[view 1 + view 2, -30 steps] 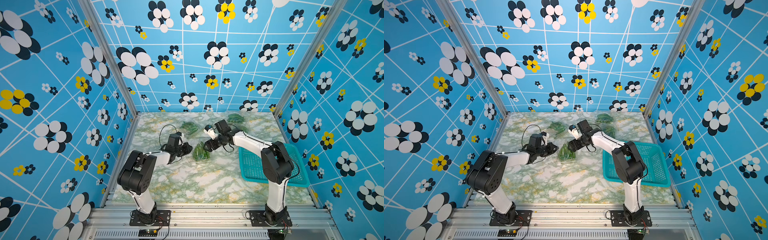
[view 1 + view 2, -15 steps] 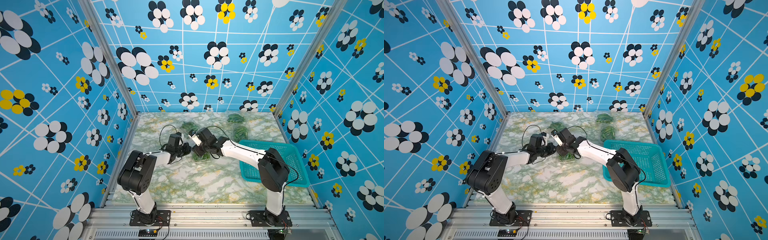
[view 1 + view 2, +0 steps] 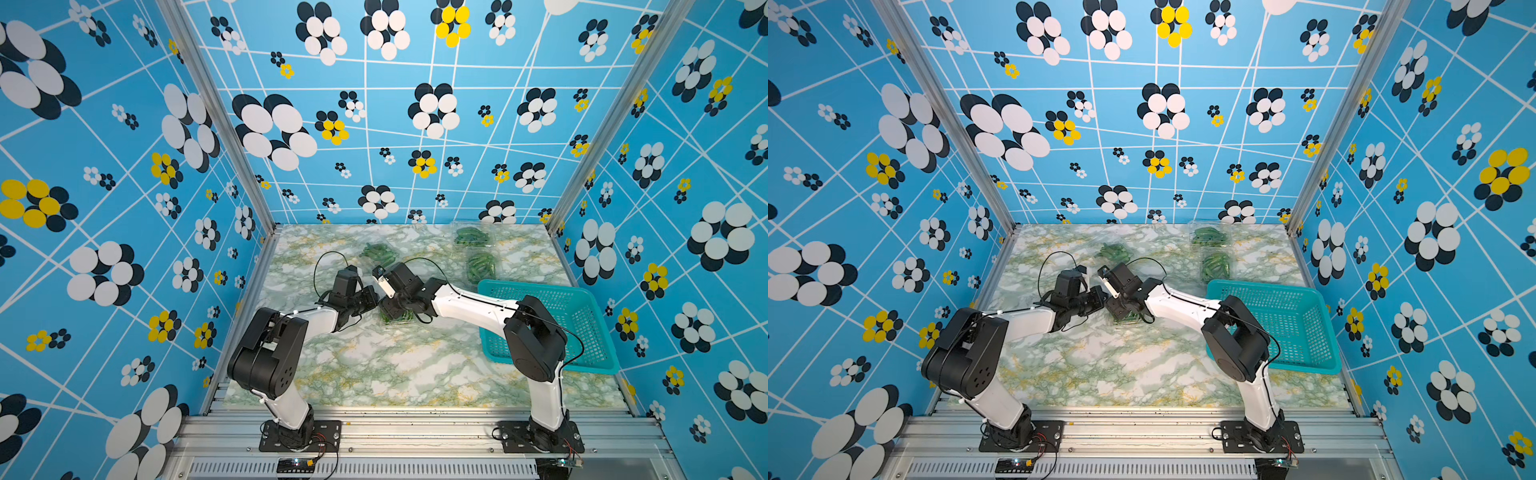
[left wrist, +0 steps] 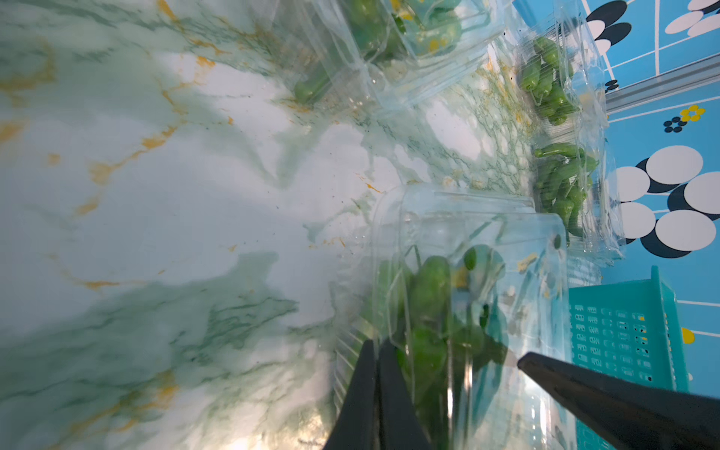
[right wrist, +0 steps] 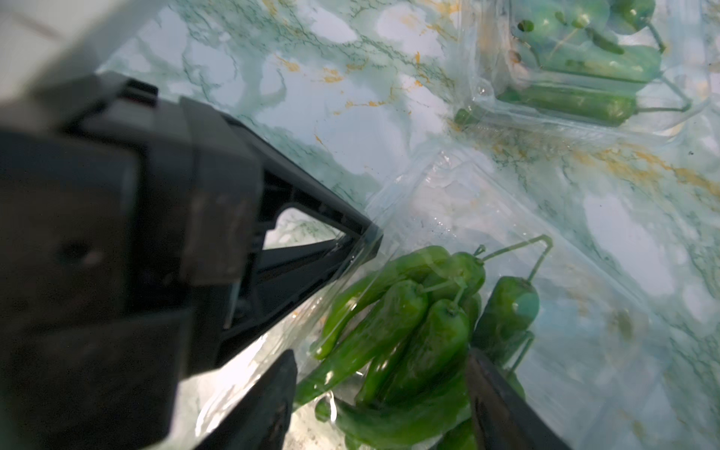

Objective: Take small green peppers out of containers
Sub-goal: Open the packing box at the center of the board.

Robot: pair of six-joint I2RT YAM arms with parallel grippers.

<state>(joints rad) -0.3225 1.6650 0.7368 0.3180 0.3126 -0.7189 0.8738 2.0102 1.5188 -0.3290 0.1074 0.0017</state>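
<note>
Pinching the thin lip of a clear container [image 3: 397, 321], the left claw [image 3: 375, 300] is closed tight. Its two fingers [image 4: 362, 389] press flat together on the plastic at the box's corner. The right claw [image 5: 382, 352] hangs over the same box from the opposite side, nearly tip to tip with the left claw. Its jaws stand wide apart, one finger on each side of a bunch of small green peppers [image 5: 409, 311]. The peppers lie inside the container, directly under the right claw, glossy and curved with their thin stems pointing away from it. The box itself sits on the marbled counter [image 3: 395, 365].

Just beyond both claws, toward the back wall, a second container [image 3: 377, 253] holds more peppers. Two more containers [image 3: 482, 266] sit touching each other, well apart from the right claw, farther back and off to its right. They too are filled with green peppers. A teal basket [image 3: 582, 324] stands on the counter to the right of the right claw, close beside that arm's elbow.
</note>
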